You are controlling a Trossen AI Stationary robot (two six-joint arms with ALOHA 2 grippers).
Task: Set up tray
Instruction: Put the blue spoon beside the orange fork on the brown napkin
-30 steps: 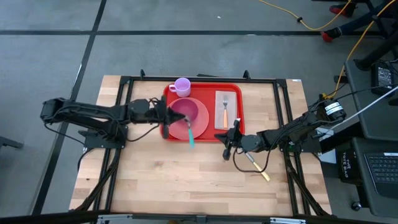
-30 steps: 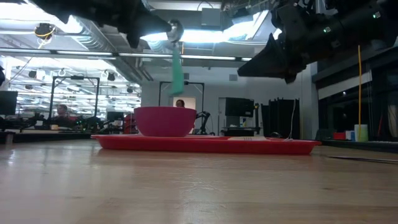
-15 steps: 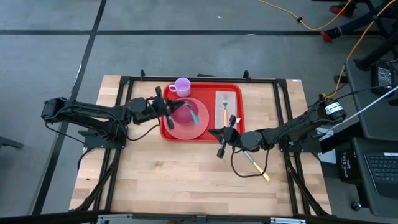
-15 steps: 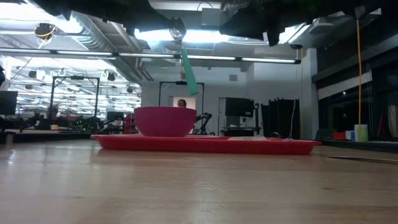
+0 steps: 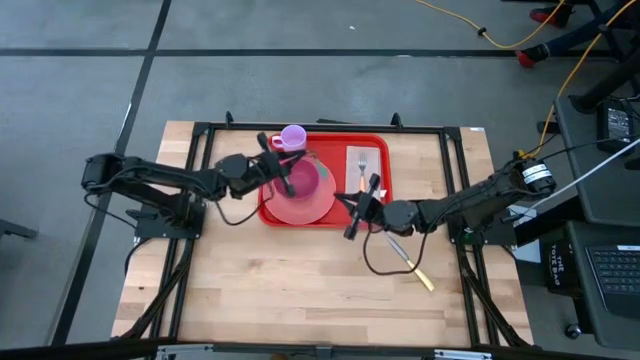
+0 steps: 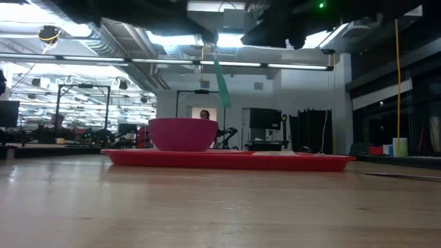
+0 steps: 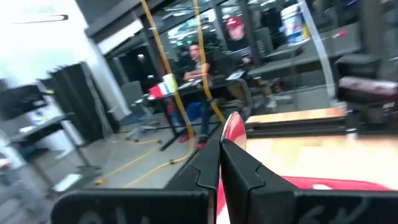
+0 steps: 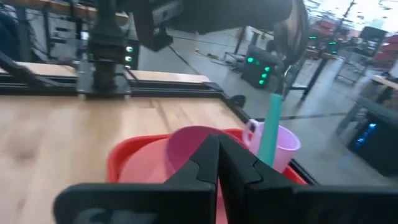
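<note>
- The tray (image 5: 326, 180) is lying at upper centre of the high view on the counter (image 5: 300, 290), already carrying a pink plate (image 5: 300, 205), bowl (image 6: 182, 134), cup (image 5: 293, 137) and fork (image 5: 361, 172).
- My left tool (image 5: 284, 172) is pinching a teal-handled spoon (image 6: 221, 81) above the bowl; placing it looks outstanding.
- My right tool (image 5: 358, 205), fingers pressed together and empty, is hovering at the tray's lower right edge.
- A yellow-handled utensil (image 5: 412, 268) is lying off-tray, lower right, apparently still to add.

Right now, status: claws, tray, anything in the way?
Left claw over the bowl, shut on the teal spoon, held in the air. Right claw shut, empty, at the tray front edge. Knife on the table, off tray.
</note>
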